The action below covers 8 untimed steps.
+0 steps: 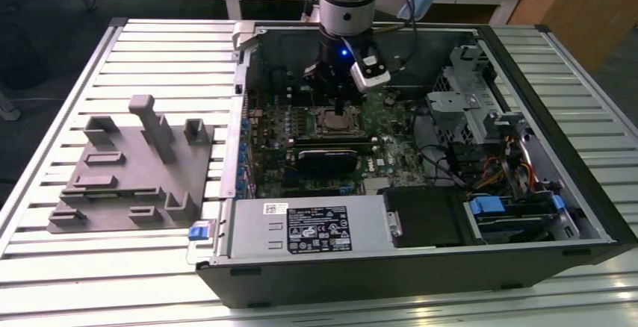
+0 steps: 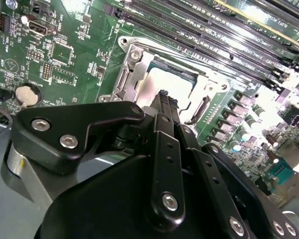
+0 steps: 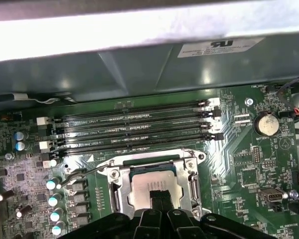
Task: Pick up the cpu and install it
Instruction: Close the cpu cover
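Observation:
The cpu [image 3: 142,188], a flat square chip with a silvery top, lies flat in the metal-framed socket [image 3: 114,185] on the green motherboard. It shows in the second wrist view too, cpu [image 2: 162,82], and as a small pale square in the exterior view, cpu [image 1: 337,124]. My gripper [image 3: 159,195] hangs right over the chip with its black fingertips pressed together and nothing between them; whether they touch its top I cannot tell. The closed fingertips also show in the second wrist view, gripper [image 2: 164,97], and in the exterior view, gripper [image 1: 339,105], inside the open computer case.
A gray plastic fixture [image 1: 130,170] lies on the slatted table at the exterior view's left. Inside the case are a black heatsink block [image 1: 324,159], a white-labelled power supply [image 1: 309,226], drive cages [image 1: 479,110] and memory slots [image 3: 134,132] beside the socket.

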Tool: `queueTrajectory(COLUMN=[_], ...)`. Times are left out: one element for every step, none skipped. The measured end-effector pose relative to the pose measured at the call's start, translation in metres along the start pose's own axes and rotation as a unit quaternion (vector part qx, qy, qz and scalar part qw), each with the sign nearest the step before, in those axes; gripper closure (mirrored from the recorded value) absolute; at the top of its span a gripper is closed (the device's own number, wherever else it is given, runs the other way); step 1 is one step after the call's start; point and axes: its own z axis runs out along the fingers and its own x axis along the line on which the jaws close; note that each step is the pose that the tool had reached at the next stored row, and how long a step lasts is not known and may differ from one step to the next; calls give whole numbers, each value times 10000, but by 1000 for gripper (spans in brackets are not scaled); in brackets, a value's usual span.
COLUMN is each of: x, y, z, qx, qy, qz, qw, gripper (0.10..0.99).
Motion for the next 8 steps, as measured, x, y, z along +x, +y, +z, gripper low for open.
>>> queueTrajectory(x=[-1, -1, -2, -3, -4, -5, -6, -6], y=[0, 0, 1, 1, 1, 1, 1, 1], z=[-14, -29, -46, -65, -86, -104, -121, -132], qx=[0, 0, -1, 0, 0, -1, -1, 0], qy=[0, 0, 0, 0, 0, 0, 0, 0], qz=[0, 0, 0, 0, 0, 0, 0, 0], qw=[10000, 10000, 10000, 10000, 10000, 10000, 10000, 10000], gripper=[980, 980, 980, 980, 980, 980, 980, 980])
